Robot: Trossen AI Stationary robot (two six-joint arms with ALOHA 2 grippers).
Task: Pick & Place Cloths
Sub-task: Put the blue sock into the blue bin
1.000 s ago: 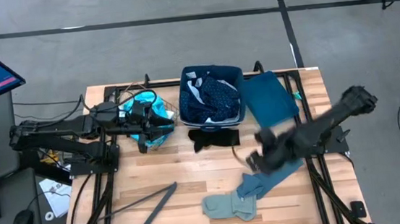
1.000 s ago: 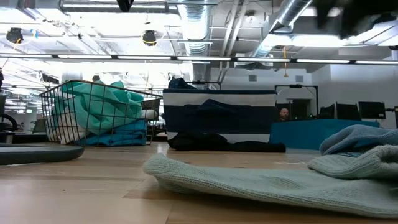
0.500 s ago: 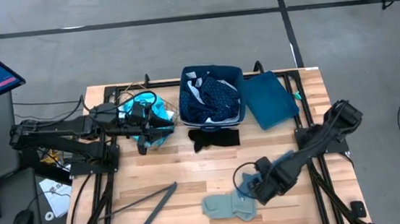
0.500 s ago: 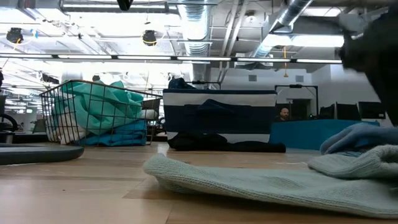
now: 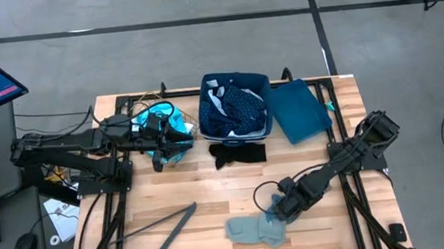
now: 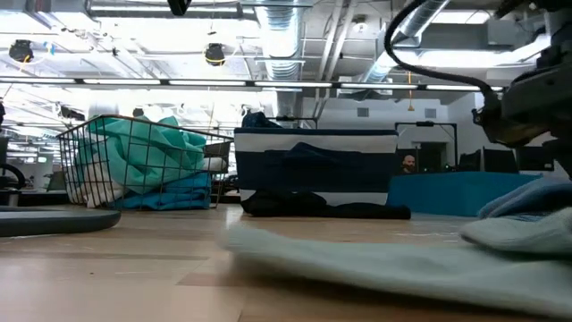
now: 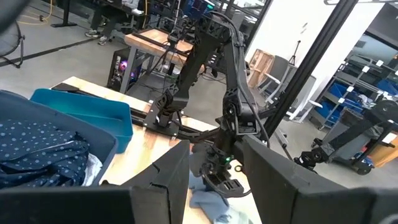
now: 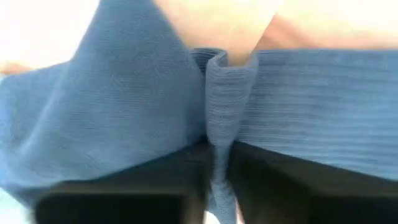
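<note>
Wooden table (image 5: 172, 197): grey-green cloth (image 5: 254, 230) at front edge. Right gripper (image 5: 284, 208) low beside it; only the right wrist view shows its fingers pinching a fold of blue cloth (image 8: 217, 93). Left gripper (image 5: 181, 136) spread, over basket (image 5: 156, 122). Bin (image 5: 236, 107) holds dotted cloth (image 7: 37, 149).

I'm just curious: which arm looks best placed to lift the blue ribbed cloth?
The right gripper: it is already down on the blue ribbed cloth, pinching a fold. The left gripper is at the wire basket.
</note>
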